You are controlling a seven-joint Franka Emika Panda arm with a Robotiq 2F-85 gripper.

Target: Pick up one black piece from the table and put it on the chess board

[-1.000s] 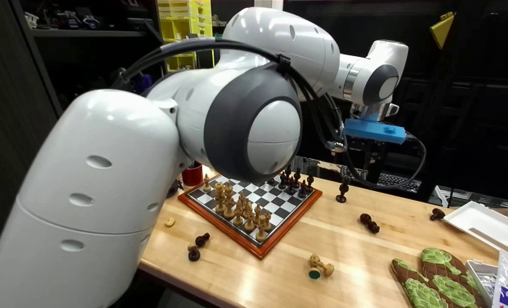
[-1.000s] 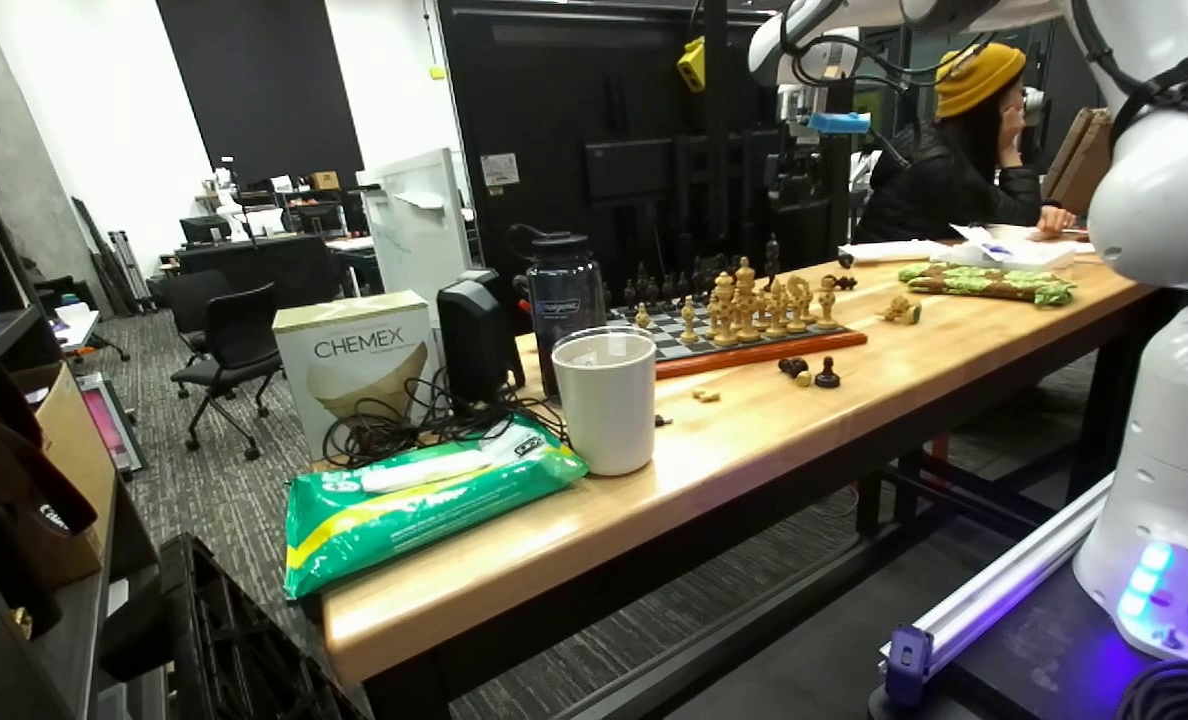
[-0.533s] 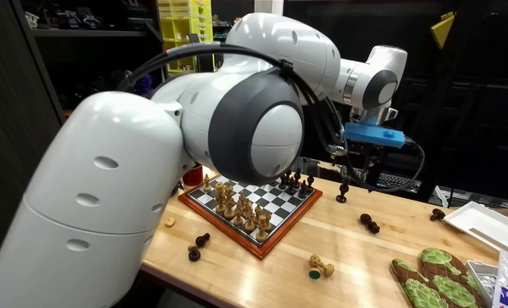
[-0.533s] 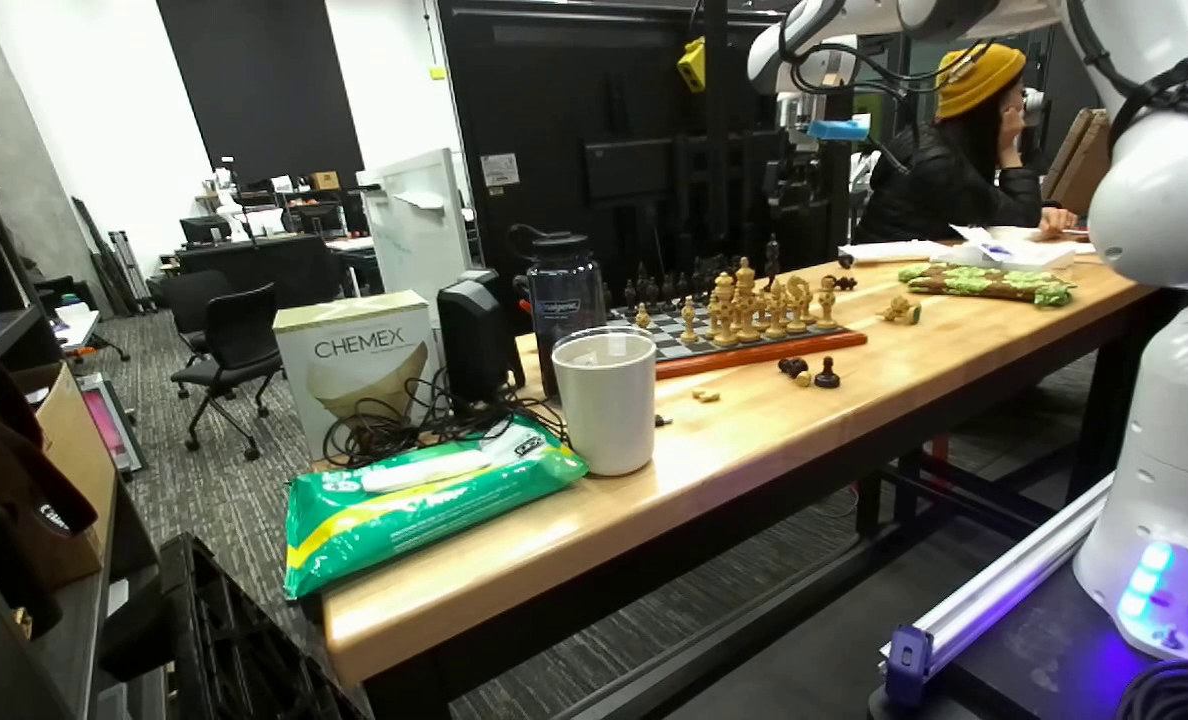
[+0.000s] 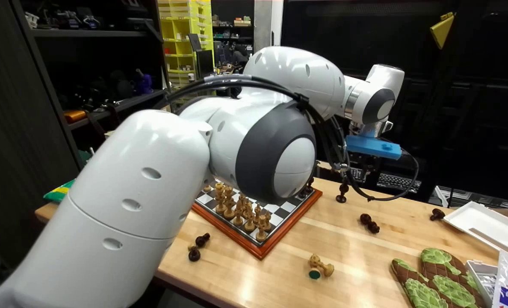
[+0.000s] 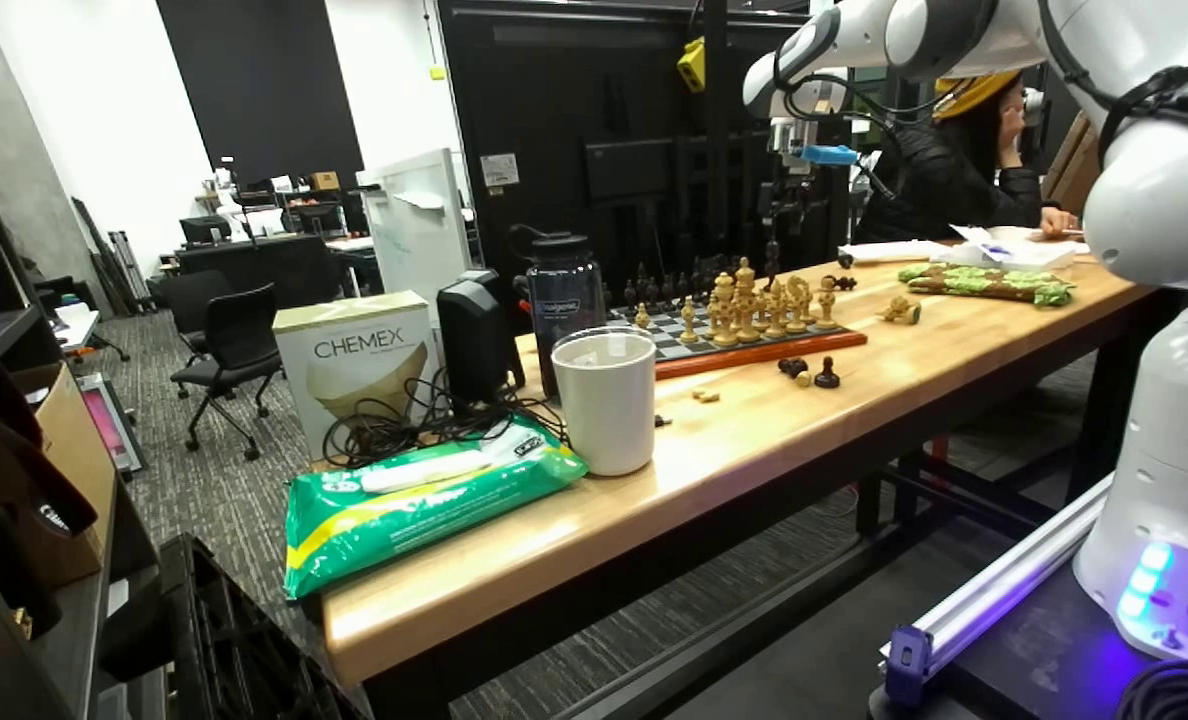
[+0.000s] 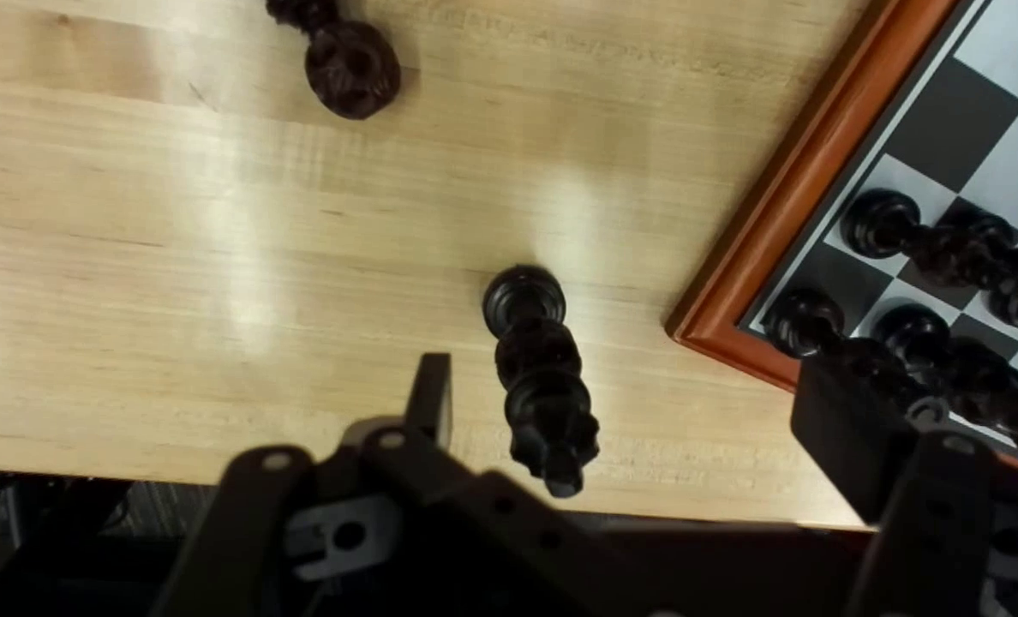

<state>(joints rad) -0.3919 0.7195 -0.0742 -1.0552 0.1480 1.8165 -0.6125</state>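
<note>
The jaws hang spread wide above the desk [image 7: 132, 343], an upright black piece [image 7: 540, 353] showing in their gap, the chess board [image 7: 805, 176] partly hidden behind one side

Board [image 7: 779, 206]: black-and-white checks, thin white line, red-brown rim. Black piece [image 7: 543, 368]: glossy near-black, faint brown cast. Desk [image 7: 218, 214]: honey-blond wood, streaked with darker grain. Tan pieces [image 5: 228, 207]: golden; green underside on one. End effector [image 7: 642, 420]: mostly black, grey patch. Arm [image 5: 108, 222]: white, charcoal collars. Wrist block [image 5: 373, 146]: flat light blue. Mitt [image 5: 455, 291]: brown, green leaf print. Packet [image 6: 434, 520]: bright green, yellow stripe. Carton [image 6: 304, 365]: white face, pale yellow top. Mug [image 6: 604, 420]: off-white. Beanie [image 6: 989, 92]: mustard yellow.
</note>
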